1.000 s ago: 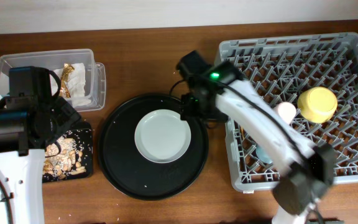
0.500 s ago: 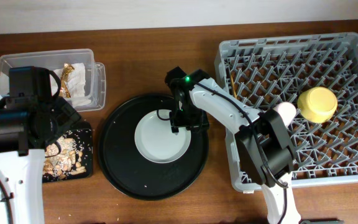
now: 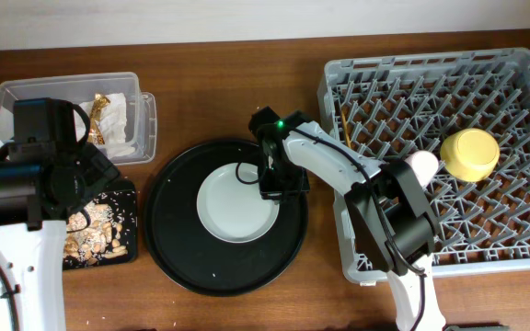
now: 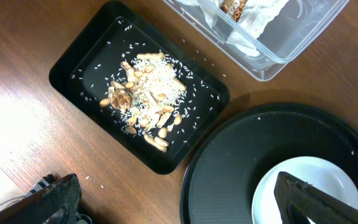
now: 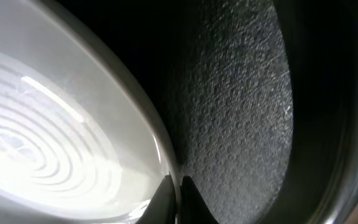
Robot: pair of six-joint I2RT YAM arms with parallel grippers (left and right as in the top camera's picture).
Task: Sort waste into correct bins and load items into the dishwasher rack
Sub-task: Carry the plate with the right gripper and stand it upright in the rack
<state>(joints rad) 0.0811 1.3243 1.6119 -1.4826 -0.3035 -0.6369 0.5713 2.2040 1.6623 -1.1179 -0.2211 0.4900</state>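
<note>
**Station check: right arm at the plate, left arm over the bins**

1. The grey round plate (image 3: 237, 202) lies flat inside the large round black tray (image 3: 178, 262), a little right of the tray's centre in the overhead view.
2. The right end effector (image 3: 279, 184) is down inside the tray at the plate's right rim. The right wrist view shows its fingertips (image 5: 160, 196) close together at that rim. Whether they pinch the rim cannot be told.
3. The left end effector (image 4: 182, 202) hangs spread wide above the desk's left side and holds nothing.
4. Left of the tray, the shallow black rectangular tray (image 3: 127, 246) holds tan food scraps (image 3: 95, 234).
5. Up and left of the tray, the clear plastic box (image 3: 7, 92) holds a white napkin (image 3: 125, 129) and a gold-brown wrapper (image 3: 99, 115).
6. Right of the tray on the desk (image 3: 210, 83), the grey dishwasher rack (image 3: 523, 83) carries the yellow bowl (image 3: 470, 154) and a pink cup (image 3: 422, 164).
</note>
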